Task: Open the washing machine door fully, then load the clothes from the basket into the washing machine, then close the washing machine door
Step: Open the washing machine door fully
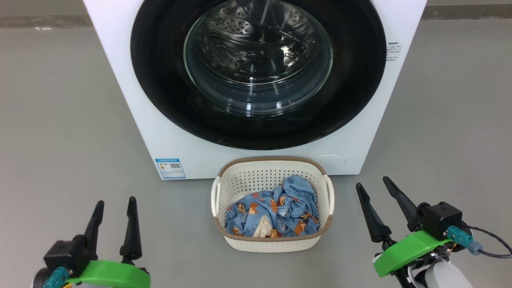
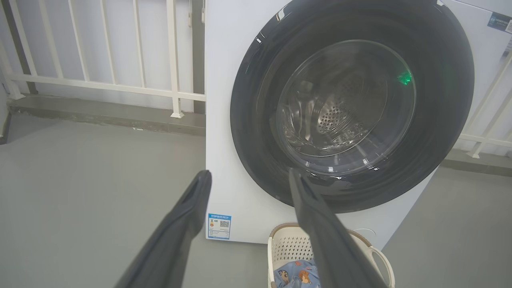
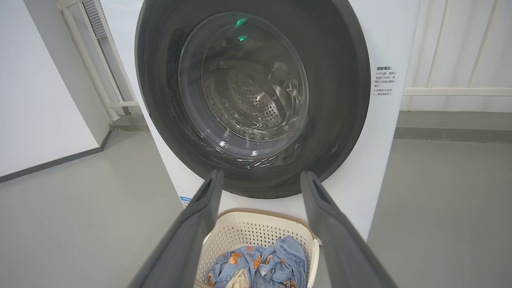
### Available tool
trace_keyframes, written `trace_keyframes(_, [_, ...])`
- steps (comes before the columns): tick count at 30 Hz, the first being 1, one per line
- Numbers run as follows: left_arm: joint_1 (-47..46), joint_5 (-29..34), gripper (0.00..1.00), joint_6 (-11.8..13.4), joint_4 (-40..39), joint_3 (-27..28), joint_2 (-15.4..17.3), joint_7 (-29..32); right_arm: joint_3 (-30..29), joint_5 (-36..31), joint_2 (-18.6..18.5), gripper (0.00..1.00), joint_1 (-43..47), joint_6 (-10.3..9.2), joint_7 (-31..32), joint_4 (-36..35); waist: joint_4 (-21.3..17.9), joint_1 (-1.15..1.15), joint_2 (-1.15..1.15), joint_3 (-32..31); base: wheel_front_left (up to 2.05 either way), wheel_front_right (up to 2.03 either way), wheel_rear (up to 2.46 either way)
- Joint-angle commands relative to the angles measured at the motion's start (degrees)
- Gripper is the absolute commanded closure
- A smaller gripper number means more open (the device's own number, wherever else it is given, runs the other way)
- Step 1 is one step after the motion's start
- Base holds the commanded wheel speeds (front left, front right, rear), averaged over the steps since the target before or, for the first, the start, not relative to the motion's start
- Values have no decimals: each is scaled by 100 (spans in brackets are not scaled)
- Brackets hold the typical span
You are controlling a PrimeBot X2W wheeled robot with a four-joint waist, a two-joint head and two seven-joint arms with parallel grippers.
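Head view is cutting off the washing machine [image 1: 172, 144] up top, print on the blue sticker [image 1: 170, 168] is looking unreadably tiny, right wrist view is clipping the basket [image 3: 248, 234].

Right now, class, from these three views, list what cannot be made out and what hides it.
Top of the washing machine: cut off by the head view's upper edge.
Print on the blue label: too small, head view.
Anything under the clothes in the basket: covered by them, head view.
Part of the basket, left wrist view: behind a finger of the left hand.
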Motion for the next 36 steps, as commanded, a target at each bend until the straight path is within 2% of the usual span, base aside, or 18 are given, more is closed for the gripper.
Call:
trace_keyframes(1, [-294,79,0,-11,-132,195,71,-37,141,3,-47,0,-232,9,-73,-157,-4,0,0,18,81,81,-162])
trace_keyframes(17, [-299,-66,0,-14,-169,131,68,-37,105,-43,-10,0,-228,9,-73,-164,-3,0,0,32,97,97,-194])
trace_keyframes(36, [-280,-69,0,-15,-163,60,96,-37,165,-23,-63,0,-211,9,-73,-135,26,0,0,0,9,9,-18])
